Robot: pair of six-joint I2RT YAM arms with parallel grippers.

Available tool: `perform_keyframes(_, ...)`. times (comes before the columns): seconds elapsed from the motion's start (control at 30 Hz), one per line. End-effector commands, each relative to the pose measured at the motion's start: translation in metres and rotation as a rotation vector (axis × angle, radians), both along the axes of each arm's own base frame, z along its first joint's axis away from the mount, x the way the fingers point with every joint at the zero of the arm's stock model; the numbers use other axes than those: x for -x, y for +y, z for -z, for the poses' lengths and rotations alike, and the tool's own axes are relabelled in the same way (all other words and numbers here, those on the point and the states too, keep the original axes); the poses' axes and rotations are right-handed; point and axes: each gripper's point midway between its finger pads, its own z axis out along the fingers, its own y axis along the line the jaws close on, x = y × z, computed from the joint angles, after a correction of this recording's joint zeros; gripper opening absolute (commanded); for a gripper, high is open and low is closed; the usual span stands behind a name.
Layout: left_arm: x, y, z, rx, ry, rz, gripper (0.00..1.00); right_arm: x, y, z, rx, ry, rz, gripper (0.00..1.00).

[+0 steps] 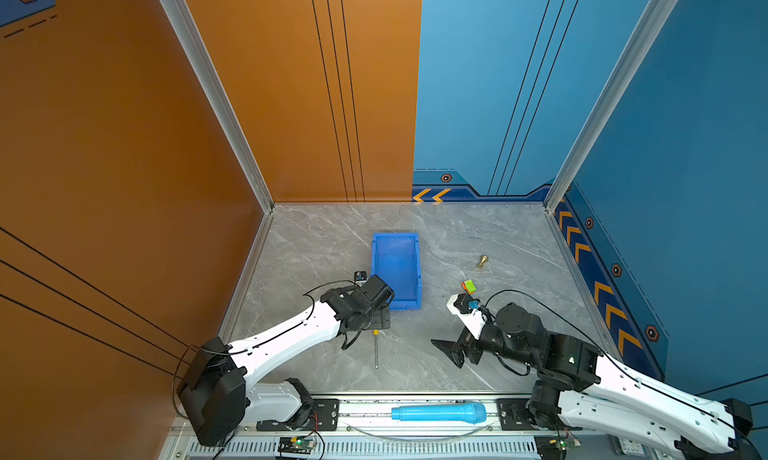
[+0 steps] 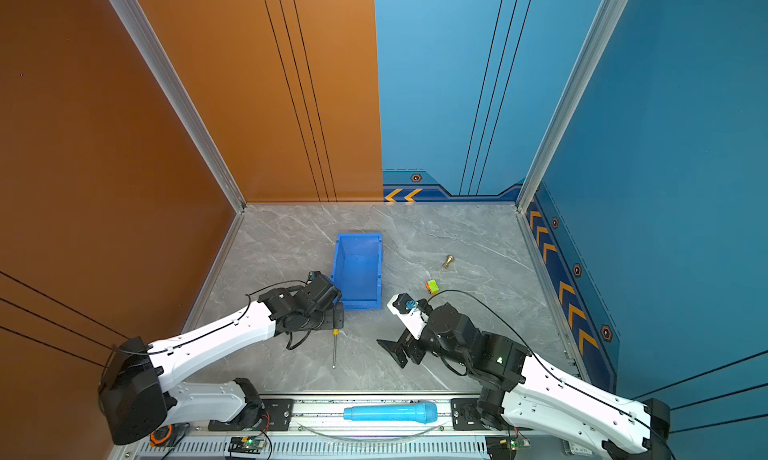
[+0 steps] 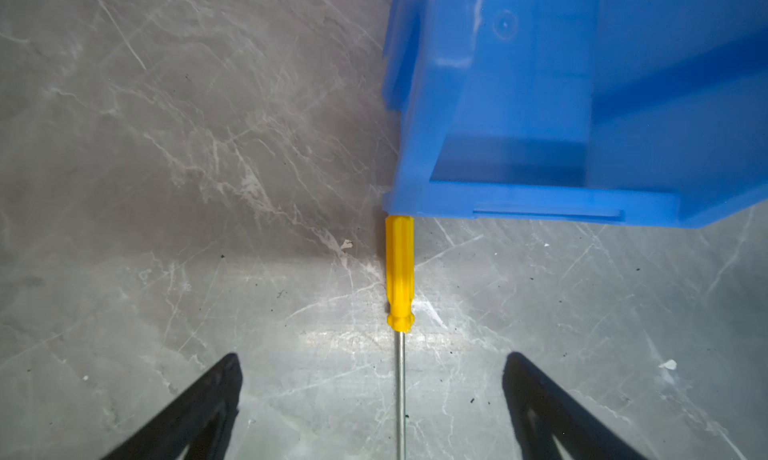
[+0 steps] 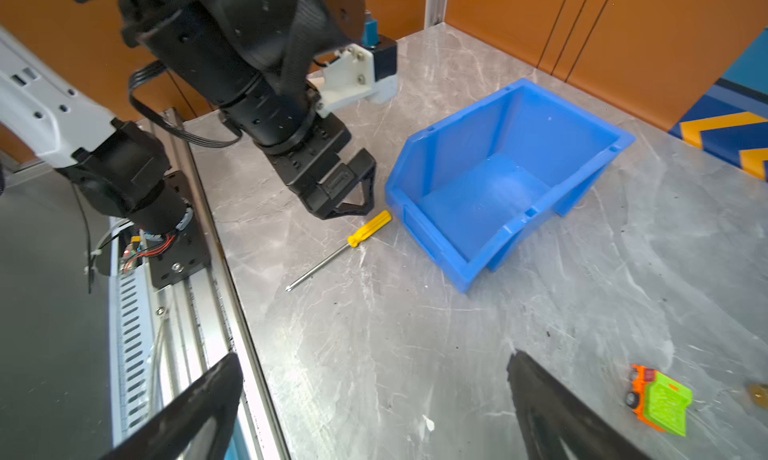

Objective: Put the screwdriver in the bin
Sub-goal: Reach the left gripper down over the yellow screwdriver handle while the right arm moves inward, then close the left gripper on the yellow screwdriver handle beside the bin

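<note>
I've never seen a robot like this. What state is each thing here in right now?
bin: upright, empty.
screwdriver: flat on the table, outside the bin, not gripped.
left gripper: jaws open, above the screwdriver, holding nothing.
right gripper: jaws open, holding nothing.
toy truck: loose on the table.
brass piece: loose on the table.
blue microphone: lying on the front rail.

No text or numbers can be read; only orange chevron arrows (image 1: 432,195) and hexagons mark the blue wall band (image 1: 455,194).
</note>
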Motion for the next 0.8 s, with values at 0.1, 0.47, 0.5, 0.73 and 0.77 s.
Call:
perform_keyframes(0.1,-0.003,-0.005,0.026,-0.055,0.035,0.012,0.97,0.007,0.009,-0.004,-0.089,0.018,-0.013,1.0)
perform_keyframes(0.47,-0.017,-0.014,0.062,-0.092,0.052,0.011,0.75,-0.004,-0.002,0.001,-0.077,0.013,0.085,1.0)
perform_keyframes(0.5,-0.018,-0.014,0.064,-0.095,0.054,0.01,0.73,-0.004,-0.003,0.001,-0.075,0.012,0.091,1.0)
perform_keyframes(0.73,-0.022,-0.013,0.074,-0.12,0.066,0.002,0.61,-0.004,-0.009,0.004,-0.063,0.012,0.103,1.0)
perform_keyframes(0.77,-0.021,-0.014,0.076,-0.121,0.066,0.004,0.59,-0.004,-0.009,0.005,-0.059,0.014,0.104,1.0)
